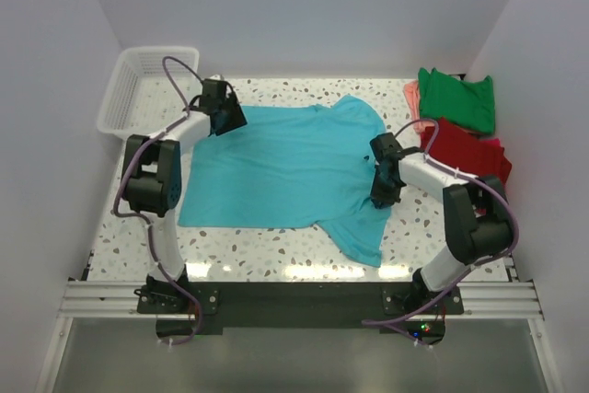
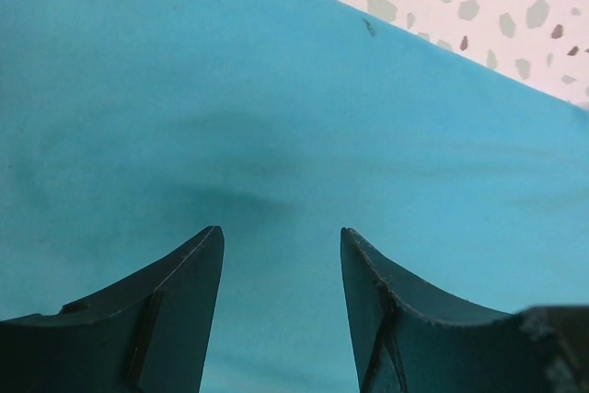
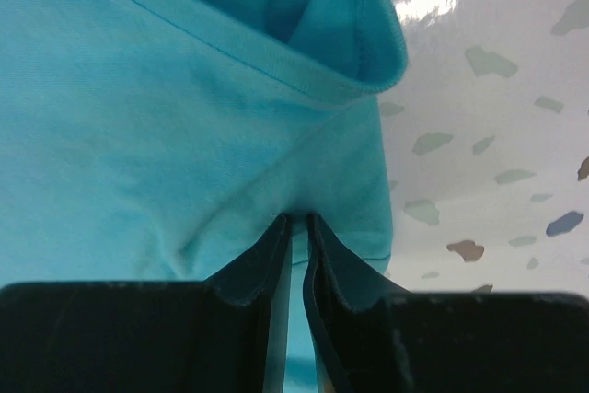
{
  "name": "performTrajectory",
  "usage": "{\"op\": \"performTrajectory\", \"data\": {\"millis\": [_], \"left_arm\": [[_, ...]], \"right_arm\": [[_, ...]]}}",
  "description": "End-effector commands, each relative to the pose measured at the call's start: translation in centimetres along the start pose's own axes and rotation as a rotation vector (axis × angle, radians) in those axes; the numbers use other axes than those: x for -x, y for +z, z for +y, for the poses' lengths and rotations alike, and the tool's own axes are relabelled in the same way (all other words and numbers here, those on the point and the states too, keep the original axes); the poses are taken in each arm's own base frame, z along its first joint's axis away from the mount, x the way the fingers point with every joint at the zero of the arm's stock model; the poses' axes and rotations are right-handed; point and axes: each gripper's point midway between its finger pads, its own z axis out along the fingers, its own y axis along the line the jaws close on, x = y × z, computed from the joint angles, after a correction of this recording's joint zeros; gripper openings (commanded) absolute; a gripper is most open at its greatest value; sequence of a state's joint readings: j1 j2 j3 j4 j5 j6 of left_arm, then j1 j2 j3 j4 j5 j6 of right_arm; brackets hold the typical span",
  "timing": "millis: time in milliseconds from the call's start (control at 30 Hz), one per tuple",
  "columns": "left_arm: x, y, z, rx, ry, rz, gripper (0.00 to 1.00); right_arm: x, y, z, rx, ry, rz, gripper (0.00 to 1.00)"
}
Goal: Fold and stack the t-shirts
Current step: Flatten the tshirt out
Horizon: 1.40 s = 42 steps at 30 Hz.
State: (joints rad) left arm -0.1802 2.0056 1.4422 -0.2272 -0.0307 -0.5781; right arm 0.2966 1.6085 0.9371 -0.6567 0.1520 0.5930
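Note:
The turquoise t-shirt (image 1: pixel 276 167) lies spread flat across the middle of the table. My left gripper (image 1: pixel 226 117) hovers open over its far left corner; in the left wrist view the fingers (image 2: pixel 184 310) stand apart over flat cloth (image 2: pixel 276 117). My right gripper (image 1: pixel 383 192) is shut on a pinch of the turquoise shirt near its right sleeve; in the right wrist view (image 3: pixel 298 220) the tips clamp a fold of the shirt (image 3: pixel 166 117). A green shirt (image 1: pixel 457 98), a red shirt (image 1: pixel 465 149) and a salmon-pink shirt (image 1: pixel 413 97) lie piled at the far right.
A white lattice basket (image 1: pixel 147 89) stands at the far left corner. White walls close in the table on three sides. The speckled tabletop (image 1: pixel 267 250) shows along the near edge.

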Motion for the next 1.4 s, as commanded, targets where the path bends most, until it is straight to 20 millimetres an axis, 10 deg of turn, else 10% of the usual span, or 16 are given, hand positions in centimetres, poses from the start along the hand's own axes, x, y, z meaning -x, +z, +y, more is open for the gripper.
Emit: {"op": "performTrajectory", "data": {"millis": [0,267,700,1100,1367], "left_arm": [[-0.1,2.3,0.6,0.050,0.038,0.022,0.59],[-1.5,4.4,2.2,0.133,0.038,0.083,0.59],[-1.9,4.8,3.1,0.182,0.026,0.099,0.59],[3.7,-2.3,0.2,0.073,0.078,-0.082,0.60],[0.3,-6.9,2.7,0.127,0.099,-0.008,0.60]], "right_arm": [[-1.7,1.0,-0.3,-0.023,0.008,0.056,0.16],[-5.0,-0.3,-5.4,-0.247,0.034,0.136,0.12],[-9.8,-1.6,-7.4,-0.253,0.074,0.208,0.12],[-0.1,-6.9,-3.8,-0.123,0.050,-0.122,0.16],[4.9,-6.3,0.3,-0.038,-0.051,-0.202,0.34]]}}
